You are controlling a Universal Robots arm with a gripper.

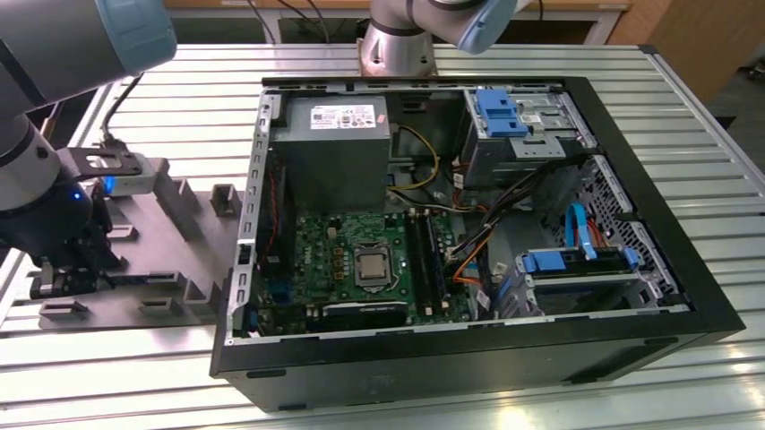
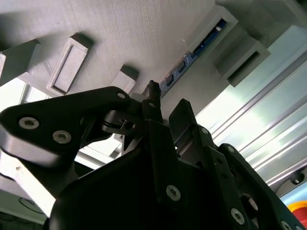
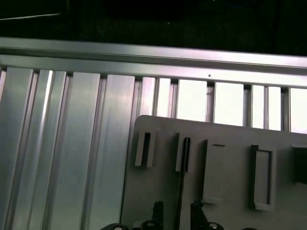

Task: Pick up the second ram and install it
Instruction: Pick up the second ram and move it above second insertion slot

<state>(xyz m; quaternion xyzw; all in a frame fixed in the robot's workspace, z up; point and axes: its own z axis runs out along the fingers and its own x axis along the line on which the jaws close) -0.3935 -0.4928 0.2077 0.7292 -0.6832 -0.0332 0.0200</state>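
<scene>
The second ram [image 3: 182,187] is a thin dark stick standing on edge in a slotted holder of the grey fixture plate [image 3: 230,139]. In the second wrist view, the second ram [image 2: 192,55] shows blue and gold along its edge. My gripper [image 3: 176,208] is open and straddles one end of the stick, with a black fingertip [image 3: 157,208] on each side and a small gap to each. In the second wrist view, the gripper [image 2: 165,100] is at the stick's near end. My gripper [image 1: 60,279] hangs low over the plate at the exterior view's left.
The open computer case [image 1: 478,358] lies to the exterior view's right of the grey plate [image 1: 156,260]. It holds a motherboard with long black slots [image 1: 425,260], a power supply [image 1: 329,148] and blue drive brackets. Grey blocks and posts [image 1: 179,197] rise from the plate. Ribbed aluminium table [image 3: 57,143] lies all around.
</scene>
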